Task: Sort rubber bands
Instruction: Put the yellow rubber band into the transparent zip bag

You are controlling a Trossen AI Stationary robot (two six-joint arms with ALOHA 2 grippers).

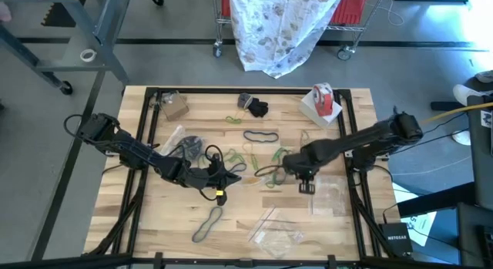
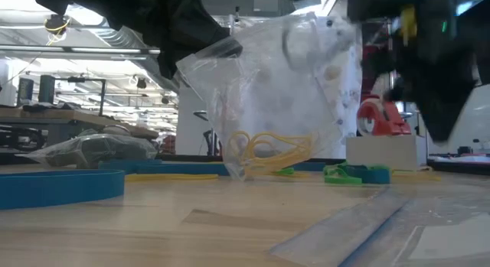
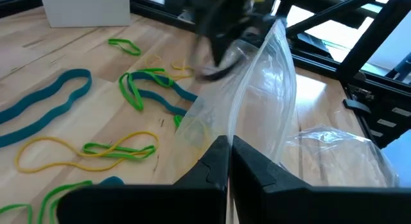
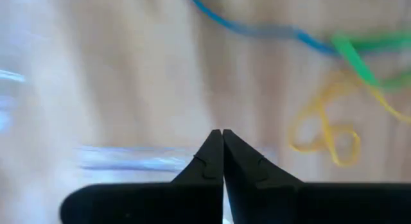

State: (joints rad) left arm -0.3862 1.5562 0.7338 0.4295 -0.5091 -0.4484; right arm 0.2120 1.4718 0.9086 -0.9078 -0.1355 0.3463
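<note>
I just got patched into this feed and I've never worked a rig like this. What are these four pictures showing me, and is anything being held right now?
Two dark robot arms work over a wooden table. The overhead picture shows the whole table; the low one looks level across it; the other two come from cameras on each arm's wrist.

The left gripper is shut on the edge of a clear plastic bag, holding it up off the table. In the low view the bag hangs with some yellow rubber bands inside.

The right gripper is shut, low over the table near the middle; nothing shows clearly between its fingers.

Loose rubber bands in blue, green and yellow lie scattered around. More clear bags lie flat, and a red-and-white tape roll sits at the far edge.
</note>
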